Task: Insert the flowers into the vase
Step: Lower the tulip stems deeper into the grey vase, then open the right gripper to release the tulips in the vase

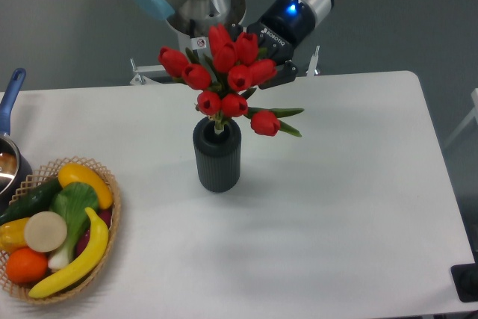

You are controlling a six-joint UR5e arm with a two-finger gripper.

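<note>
Flowers (224, 72): red tulips, stem ends entering mouth of vase (217, 153), mid-surface. Long axis nearly upright, buds up, stems down-left from hand (263, 50). Hand behind the buds; fingers mostly hidden, grip cannot be told. Basket (112, 207) near left.

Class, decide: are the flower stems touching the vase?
Cannot tell. In the camera view the flowers sit with stems entering the mouth of the vase, but the buds hide whether the stems meet rim or wall.
</note>
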